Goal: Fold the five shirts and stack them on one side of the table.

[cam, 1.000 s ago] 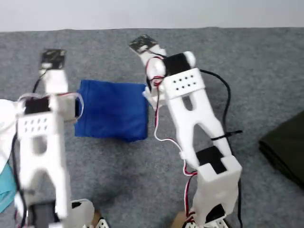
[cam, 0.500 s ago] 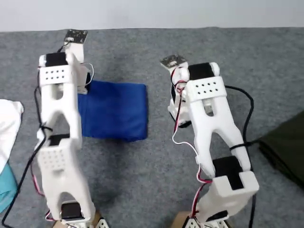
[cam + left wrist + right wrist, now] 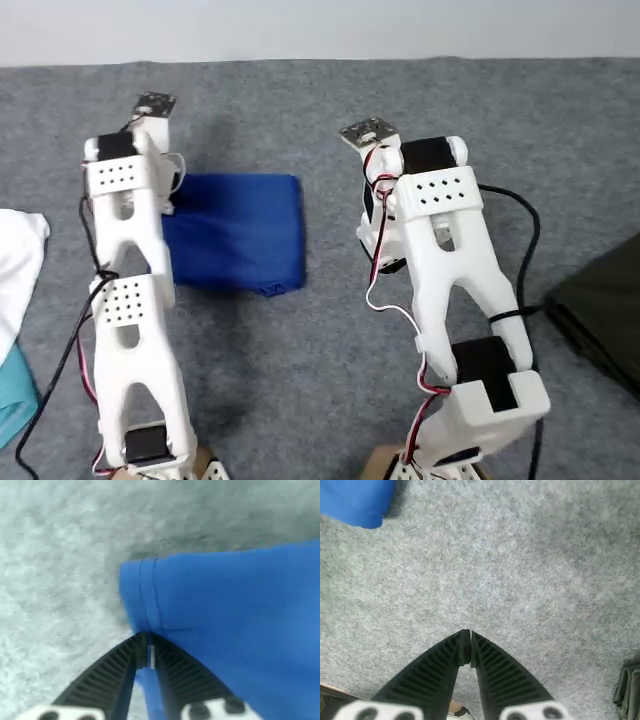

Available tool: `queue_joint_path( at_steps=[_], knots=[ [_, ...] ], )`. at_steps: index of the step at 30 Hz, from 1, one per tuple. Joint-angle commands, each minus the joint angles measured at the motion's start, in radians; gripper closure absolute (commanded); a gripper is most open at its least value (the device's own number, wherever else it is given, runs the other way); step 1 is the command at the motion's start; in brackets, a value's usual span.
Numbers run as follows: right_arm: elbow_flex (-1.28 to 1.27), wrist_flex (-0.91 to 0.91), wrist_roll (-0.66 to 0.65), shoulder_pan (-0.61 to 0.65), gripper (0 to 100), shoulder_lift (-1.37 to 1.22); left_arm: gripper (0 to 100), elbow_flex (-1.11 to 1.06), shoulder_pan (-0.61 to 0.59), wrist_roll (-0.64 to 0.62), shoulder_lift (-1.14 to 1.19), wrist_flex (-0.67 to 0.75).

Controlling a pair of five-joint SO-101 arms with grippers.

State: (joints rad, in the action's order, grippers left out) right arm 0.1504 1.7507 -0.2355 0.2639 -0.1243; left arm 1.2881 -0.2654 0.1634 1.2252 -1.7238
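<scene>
A folded blue shirt (image 3: 238, 233) lies on the grey carpet between the two arms. My left gripper (image 3: 148, 642) is at the shirt's left edge, shut on its stitched hem, and blue cloth (image 3: 225, 610) shows between and under the fingers. In the high view the left arm (image 3: 125, 190) stands over that edge. My right gripper (image 3: 470, 636) is shut on nothing, held over bare carpet to the right of the shirt, whose corner (image 3: 355, 500) lies off to one side. The right arm (image 3: 435, 200) stands apart from the shirt.
A white shirt (image 3: 15, 265) and a teal one (image 3: 12, 400) lie at the table's left edge. A dark green folded shirt (image 3: 600, 310) sits at the right edge, also seen in the right wrist view (image 3: 629, 690). Open carpet lies behind and in front of the blue shirt.
The left arm swung forward to the blue shirt's left edge and the shirt has shifted slightly left. The right arm drew away from the shirt's right edge, toward the right.
</scene>
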Motion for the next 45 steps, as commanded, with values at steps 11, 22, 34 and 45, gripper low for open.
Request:
queue_joint_path(
  at_steps=[11,22,34,45],
  knots=[
    [0.009,0.030,0.028,-0.004,98.8,0.059,97,-0.038,0.011,0.034,-0.227,-0.031],
    [0.009,0.031,0.066,-0.004,98.8,0.061,97,-0.286,0.051,0.074,-0.508,-0.031],
    [0.005,0.030,0.061,-0.004,98.8,0.053,100,-1.001,0.157,0.074,-0.790,0.015],
    [0.005,0.030,0.064,-0.004,98.8,0.051,100,-1.210,0.063,0.120,-0.815,0.130]
  ],
)
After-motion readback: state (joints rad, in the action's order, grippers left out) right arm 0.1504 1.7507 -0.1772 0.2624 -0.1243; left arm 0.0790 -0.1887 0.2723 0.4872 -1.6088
